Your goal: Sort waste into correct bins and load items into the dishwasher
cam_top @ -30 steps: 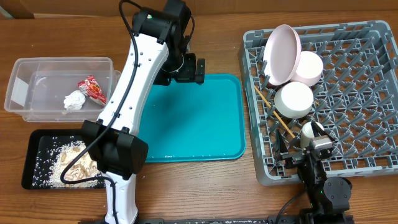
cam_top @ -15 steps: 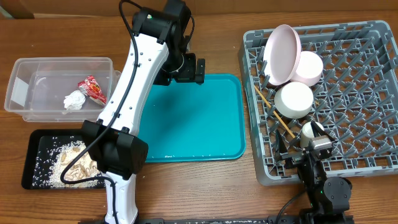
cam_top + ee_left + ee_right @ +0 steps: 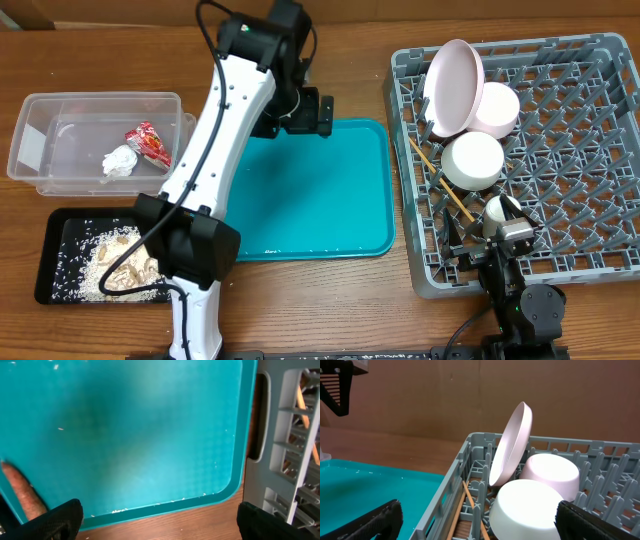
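The two thin wooden chopsticks [image 3: 440, 180] are laid flat in the large square grey plastic dish rack [image 3: 585, 150], their long axis running diagonally from its left wall toward its near edge. The pale pinkish round plate [image 3: 455, 85] is stood on edge at the rack's far left corner, leaned toward one of two inverted white bowls [image 3: 497, 108]; the small white cup [image 3: 497, 210] is set nearer. The right pincer [image 3: 480, 527] is held at the rack's near edge, jaws wide apart and empty, with the cup just beyond it. The left pincer [image 3: 160, 525], likewise spread and empty, is held over the teal rectangular tray [image 3: 340, 200]. The crumpled red-and-white wrapper [image 3: 148, 143] and white tissue [image 3: 120, 160] are seen in the clear plastic tub [image 3: 60, 115] at the worktop's left edge.
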You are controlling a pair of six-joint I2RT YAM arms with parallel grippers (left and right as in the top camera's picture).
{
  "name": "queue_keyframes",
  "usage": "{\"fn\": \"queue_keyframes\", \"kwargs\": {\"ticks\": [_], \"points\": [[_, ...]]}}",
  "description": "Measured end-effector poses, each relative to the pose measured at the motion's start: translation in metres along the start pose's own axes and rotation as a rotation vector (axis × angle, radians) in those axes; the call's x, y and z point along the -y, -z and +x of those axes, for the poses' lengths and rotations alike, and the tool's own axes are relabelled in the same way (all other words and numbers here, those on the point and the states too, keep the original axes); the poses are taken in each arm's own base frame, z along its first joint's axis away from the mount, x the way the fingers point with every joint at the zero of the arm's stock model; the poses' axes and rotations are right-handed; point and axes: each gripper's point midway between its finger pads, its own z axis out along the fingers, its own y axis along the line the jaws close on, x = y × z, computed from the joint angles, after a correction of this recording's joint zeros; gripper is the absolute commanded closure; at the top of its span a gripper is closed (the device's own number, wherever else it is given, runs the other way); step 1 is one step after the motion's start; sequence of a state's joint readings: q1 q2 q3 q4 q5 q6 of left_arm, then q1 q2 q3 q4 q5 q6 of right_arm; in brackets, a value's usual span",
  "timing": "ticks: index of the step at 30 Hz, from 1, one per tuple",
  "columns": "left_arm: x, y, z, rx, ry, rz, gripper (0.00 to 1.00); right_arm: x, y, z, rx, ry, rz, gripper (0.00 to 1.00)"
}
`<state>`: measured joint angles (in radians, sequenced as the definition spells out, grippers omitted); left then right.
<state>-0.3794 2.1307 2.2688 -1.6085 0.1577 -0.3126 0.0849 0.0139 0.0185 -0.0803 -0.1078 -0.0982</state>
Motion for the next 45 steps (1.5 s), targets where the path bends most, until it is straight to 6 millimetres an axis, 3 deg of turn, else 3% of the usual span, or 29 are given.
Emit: {"fn": "queue_keyframes", "kwargs": {"ticks": [3, 5, 8, 11, 14, 18, 21, 26, 31, 36, 40, 45], "points": [[0.017, 0.009, 0.009, 0.021, -0.048, 0.008, 0.0, 0.0, 0.0, 0.0, 0.0, 0.0, 0.0, 0.0], [0.032, 0.026, 0.017, 0.061, -0.088, 0.026, 0.0, 0.0, 0.0, 0.0, 0.001, 0.0, 0.0, 0.0], [0.052, 0.066, 0.035, 0.159, -0.152, 0.072, 0.0, 0.0, 0.0, 0.0, 0.001, 0.0, 0.0, 0.0], [0.062, 0.121, 0.061, 0.288, -0.204, 0.133, 0.0, 0.0, 0.0, 0.0, 0.001, 0.0, 0.0, 0.0], [0.051, 0.178, 0.087, 0.448, -0.231, 0.161, 0.0, 0.0, 0.0, 0.0, 0.001, 0.0, 0.0, 0.0], [0.023, 0.236, 0.119, 0.643, -0.225, 0.151, 0.0, 0.0, 0.0, 0.0, 0.0, 0.0, 0.0, 0.0], [0.002, 0.269, 0.144, 0.763, -0.2, 0.15, 0.0, 0.0, 0.0, 0.0, 0.001, 0.0, 0.0, 0.0], [-0.028, 0.309, 0.193, 0.923, -0.163, 0.155, 0.0, 0.0, 0.0, 0.0, 0.0, 0.0, 0.0, 0.0], [-0.052, 0.326, 0.244, 1.036, -0.118, 0.172, 0.0, 0.0, 0.0, 0.0, 0.0, 0.0, 0.0, 0.0], [-0.075, 0.304, 0.276, 1.083, -0.05, 0.145, 0.0, 0.0, 0.0, 0.0, 0.001, 0.0, 0.0, 0.0], [-0.087, 0.275, 0.271, 1.115, 0.01, 0.112, 0.0, 0.0, 0.0, 0.0, 0.001, 0.001, 0.0, 0.0], [-0.095, 0.243, 0.247, 1.215, 0.066, 0.116, 0.0, 0.0, 0.0, 0.0, 0.002, 0.001, 0.0, 0.0]]}}
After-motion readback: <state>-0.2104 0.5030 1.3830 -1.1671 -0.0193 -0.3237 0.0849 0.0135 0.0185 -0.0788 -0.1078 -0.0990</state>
